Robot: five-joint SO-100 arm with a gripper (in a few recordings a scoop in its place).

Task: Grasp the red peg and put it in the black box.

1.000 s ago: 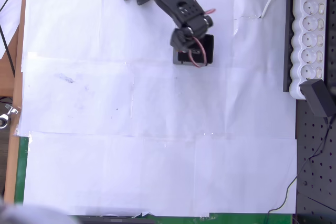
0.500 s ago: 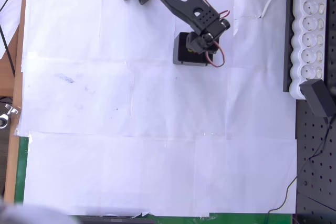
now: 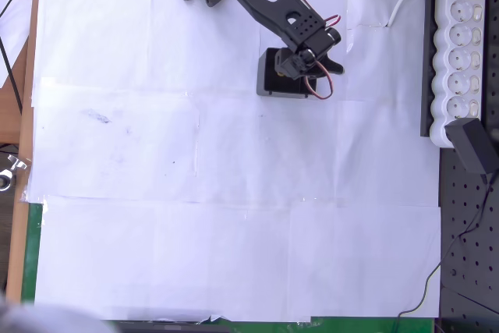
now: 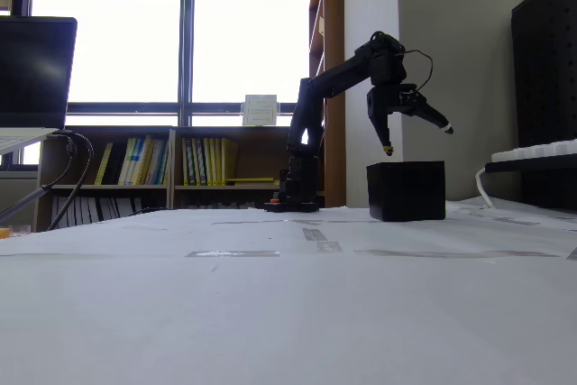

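Jaws spread wide and empty, gripper hangs above the black box, which sits just below.

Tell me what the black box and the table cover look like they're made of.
Black box: looks like matte black plastic, with thin straight walls and no glare in the fixed view. Table cover: white paper sheets, judging by the seams, creases and taped joints in the overhead view. The open pincer hangs above the box; its fingers look like the same dark plastic, though backlight leaves that open.
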